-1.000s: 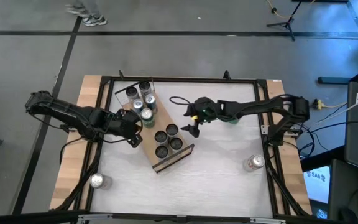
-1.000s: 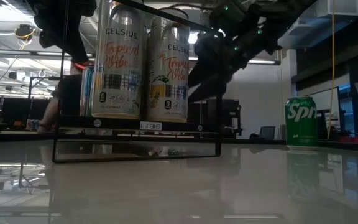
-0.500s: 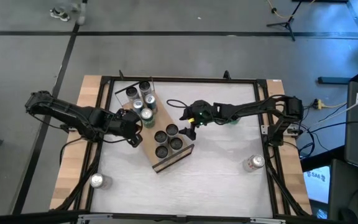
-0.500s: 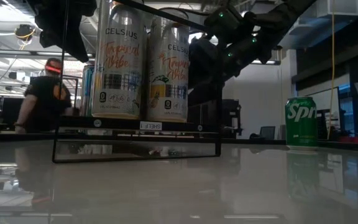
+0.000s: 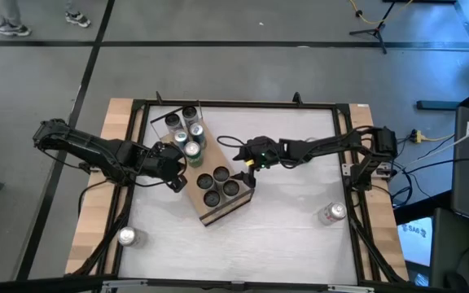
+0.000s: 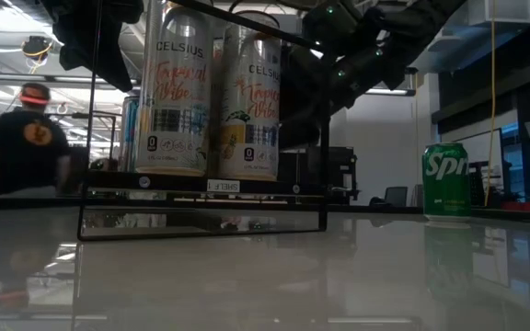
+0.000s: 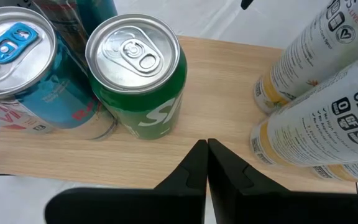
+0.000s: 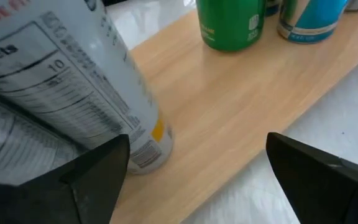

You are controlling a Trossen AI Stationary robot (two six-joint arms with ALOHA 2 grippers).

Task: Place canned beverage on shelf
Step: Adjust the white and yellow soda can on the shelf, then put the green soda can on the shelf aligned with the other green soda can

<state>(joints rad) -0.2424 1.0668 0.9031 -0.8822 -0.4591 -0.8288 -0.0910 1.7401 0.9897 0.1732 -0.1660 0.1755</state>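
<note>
Looking (image 5: 218, 181) down, where do you find the shelf and both claws?

— You have the shelf (image 5: 192, 197) lying slantwise on the table (image 5: 300, 228), already carrying a cluster of cans. Your right claw (image 5: 246, 167) sits at the shelf's edge nearest that arm, fingers spread wide and empty, just beside a tall white can (image 8: 73, 81). Your left claw (image 7: 206, 163) rests at the opposite side of the shelf, pinched shut on nothing, facing a green can (image 7: 140, 74).

— How should a can handle?

— Judge it stiff but thin-walled, smooth and likely slippery; if full it has some weight. Take it around the middle of the body, squarely, and squeeze only enough to hold, or the wall may dent.

— What does each view add?

— From overhead you see loose cans off the shelf: a silver can (image 5: 331, 213) near your right arm's base and another can (image 5: 127, 237) on the left side. The low view shows a green can (image 6: 446, 180) standing apart from the shelf, plus a person (image 6: 26, 138) in the room beyond. The wrist views show the bare wood between cans.
</note>
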